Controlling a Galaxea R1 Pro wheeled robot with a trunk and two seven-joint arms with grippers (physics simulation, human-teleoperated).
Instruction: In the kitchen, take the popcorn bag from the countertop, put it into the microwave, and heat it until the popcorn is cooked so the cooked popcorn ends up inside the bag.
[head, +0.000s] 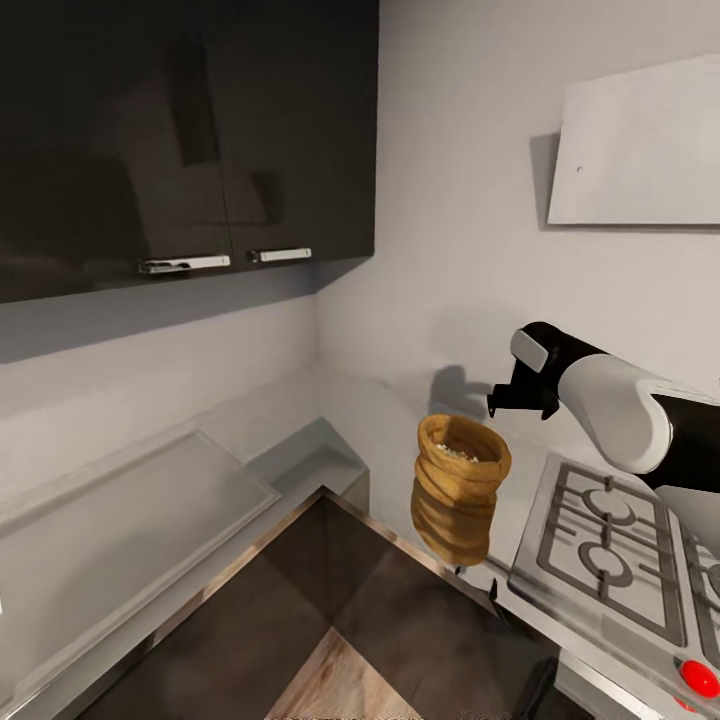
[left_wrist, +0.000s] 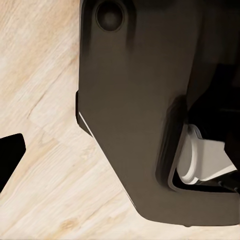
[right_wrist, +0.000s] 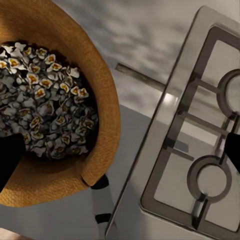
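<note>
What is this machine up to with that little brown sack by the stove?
The robot's right arm reaches over a kitchen corner where the popcorn bag sits at the edge of the grey countertop, beside the gas hob. The right gripper hovers just above and beside the bag, not touching it. The bag is open and full of pale popcorn.

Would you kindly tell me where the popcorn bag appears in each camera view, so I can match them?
Head view: popcorn bag at centre, just left of the gas hob.
Left wrist view: not in it; wooden floor and a dark robot part.
Right wrist view: bag at the left edge, open mouth showing popcorn.
Shared landmark: the gas hob's grates.
</note>
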